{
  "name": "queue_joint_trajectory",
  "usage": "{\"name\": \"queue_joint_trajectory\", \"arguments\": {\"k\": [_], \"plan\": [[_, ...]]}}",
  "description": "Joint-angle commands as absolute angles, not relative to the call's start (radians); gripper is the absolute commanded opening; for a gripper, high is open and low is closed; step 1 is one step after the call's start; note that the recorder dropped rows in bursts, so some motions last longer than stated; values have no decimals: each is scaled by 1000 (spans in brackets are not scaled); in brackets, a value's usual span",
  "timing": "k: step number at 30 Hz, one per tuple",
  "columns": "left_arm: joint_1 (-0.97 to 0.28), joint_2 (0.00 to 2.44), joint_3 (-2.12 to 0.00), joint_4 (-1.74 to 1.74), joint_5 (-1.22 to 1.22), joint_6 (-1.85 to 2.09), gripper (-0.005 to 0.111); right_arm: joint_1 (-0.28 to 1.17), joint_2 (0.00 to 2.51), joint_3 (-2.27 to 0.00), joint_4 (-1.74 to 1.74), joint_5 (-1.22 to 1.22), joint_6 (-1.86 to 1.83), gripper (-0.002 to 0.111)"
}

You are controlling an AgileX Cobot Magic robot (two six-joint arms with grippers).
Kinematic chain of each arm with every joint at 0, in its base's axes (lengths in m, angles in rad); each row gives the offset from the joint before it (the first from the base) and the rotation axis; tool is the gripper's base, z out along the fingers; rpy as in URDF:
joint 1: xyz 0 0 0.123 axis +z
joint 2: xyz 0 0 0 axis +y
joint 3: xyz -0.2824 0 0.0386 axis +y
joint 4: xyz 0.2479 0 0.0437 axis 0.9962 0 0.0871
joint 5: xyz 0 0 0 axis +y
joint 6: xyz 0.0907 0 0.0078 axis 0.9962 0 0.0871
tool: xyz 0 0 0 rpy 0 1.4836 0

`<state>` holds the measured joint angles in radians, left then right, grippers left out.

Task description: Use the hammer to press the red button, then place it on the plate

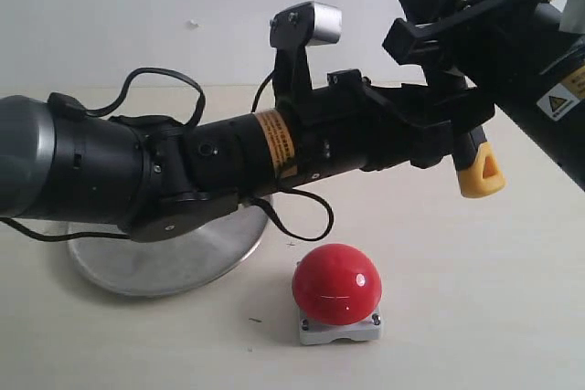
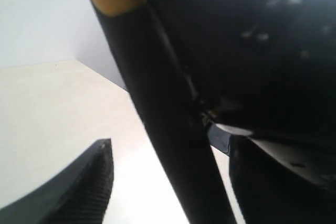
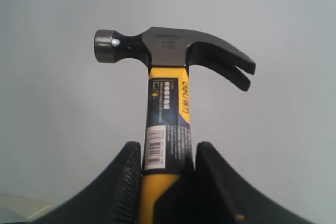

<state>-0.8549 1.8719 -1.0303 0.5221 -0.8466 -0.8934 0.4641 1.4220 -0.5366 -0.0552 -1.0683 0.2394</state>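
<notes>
My right gripper (image 3: 168, 148) is shut on the hammer (image 3: 167, 103), gripping its yellow and black handle. The dark steel head points up against the pale wall. In the exterior view the right gripper (image 1: 446, 38) hangs high at the right, and only the hammer's yellow looped end (image 1: 482, 173) shows below the arms. My left gripper (image 1: 448, 127) reaches across from the left and stands open around the lower handle (image 2: 168, 129), with a wide gap on one side. The red button (image 1: 336, 282) sits on the table below them, untouched. The plate (image 1: 201, 258) lies at the left, partly hidden under the left arm.
The left arm's thick body (image 1: 137, 166) with its cables spans the table's left half above the plate. A white wall (image 1: 137, 15) closes the back. Pale tabletop (image 1: 475, 299) shows to the right of the button.
</notes>
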Motion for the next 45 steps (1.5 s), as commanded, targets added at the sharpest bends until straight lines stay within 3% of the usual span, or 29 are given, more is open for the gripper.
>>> {"name": "queue_joint_trajectory", "arguments": {"k": [1, 14, 18, 24, 32, 34, 39, 41, 45], "plan": [[-860, 1898, -1062, 510, -870, -917, 62, 466, 1411, -555, -70, -1150, 234, 0], [-860, 1898, -1076, 495, -886, -930, 58, 466, 1411, -555, -152, -1172, 205, 0], [-860, 1898, -1076, 497, -886, -930, 44, 466, 1411, -555, -125, -1158, 163, 0], [-860, 1898, -1076, 519, -886, -911, 0, 466, 1411, -555, -108, -1153, 155, 0], [-860, 1898, -1074, 519, -884, -889, 0, 466, 1411, -555, -104, -1153, 155, 0], [-856, 1898, -1074, 517, -873, -873, 0, 466, 1411, -555, -116, -1173, 152, 5], [-856, 1898, -1074, 517, -848, -841, 0, 466, 1411, -557, -130, -1176, 104, 60], [-847, 1898, -1074, 519, -831, -841, 0, 466, 1411, -557, -104, -1163, 99, 71], [-809, 1896, -1073, 565, -783, -845, 0, 466, 1410, -557, -42, -1135, 93, 72]]}}
